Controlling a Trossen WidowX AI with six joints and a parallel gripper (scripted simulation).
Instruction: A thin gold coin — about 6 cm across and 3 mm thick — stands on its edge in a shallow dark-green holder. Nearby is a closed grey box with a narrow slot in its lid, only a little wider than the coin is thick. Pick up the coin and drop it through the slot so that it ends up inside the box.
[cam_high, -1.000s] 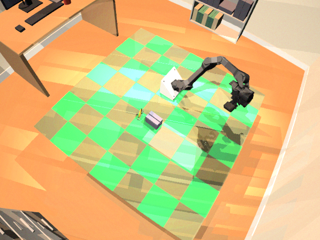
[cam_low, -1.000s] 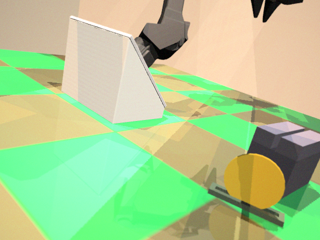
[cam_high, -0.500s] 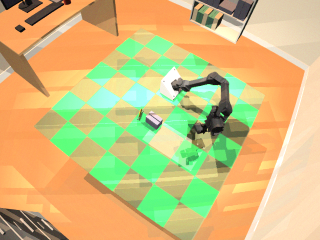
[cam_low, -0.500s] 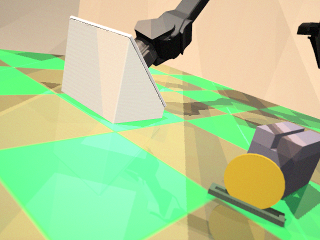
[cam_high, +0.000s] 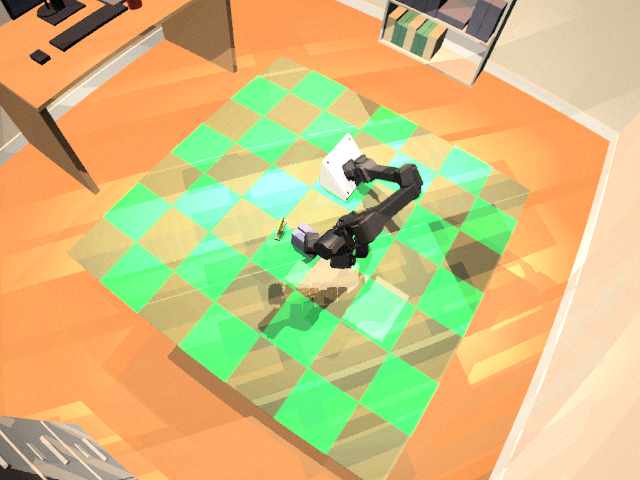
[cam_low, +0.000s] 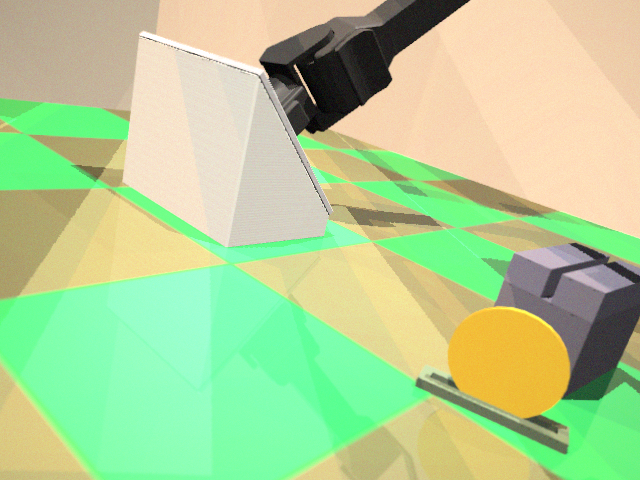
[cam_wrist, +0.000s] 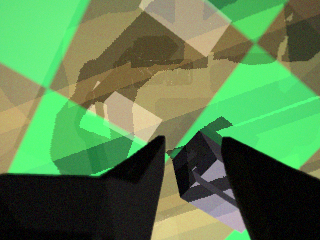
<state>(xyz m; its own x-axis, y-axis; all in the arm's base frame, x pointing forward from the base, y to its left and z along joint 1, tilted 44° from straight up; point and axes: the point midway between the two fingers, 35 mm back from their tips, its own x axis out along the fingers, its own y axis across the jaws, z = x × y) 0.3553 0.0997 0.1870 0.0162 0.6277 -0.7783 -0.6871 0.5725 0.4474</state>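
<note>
The gold coin (cam_high: 280, 227) (cam_low: 509, 361) stands on edge in the shallow green holder (cam_high: 277, 238) (cam_low: 491, 413). The closed grey box (cam_high: 302, 233) (cam_low: 594, 330) (cam_wrist: 217, 214) is close beside it, on the arm's side, with a narrow dark slot (cam_low: 573, 269) across its lid. My gripper (cam_wrist: 193, 143) is partly open, with nothing seen held between its fingers. In the wrist view the box shows below and beyond the fingertips. In the top view the hand is above and beside the box, and its fingertips cannot be made out. The exterior view does not show the gripper.
The arm's base is mounted on a white wedge-shaped stand (cam_high: 338, 164) (cam_low: 178, 134), beyond the coin and box. The green and tan checkered mat (cam_high: 222, 341) (cam_low: 155, 351) lies under everything. A desk (cam_high: 108, 56) and a bookshelf (cam_high: 449, 64) stand beyond the mat.
</note>
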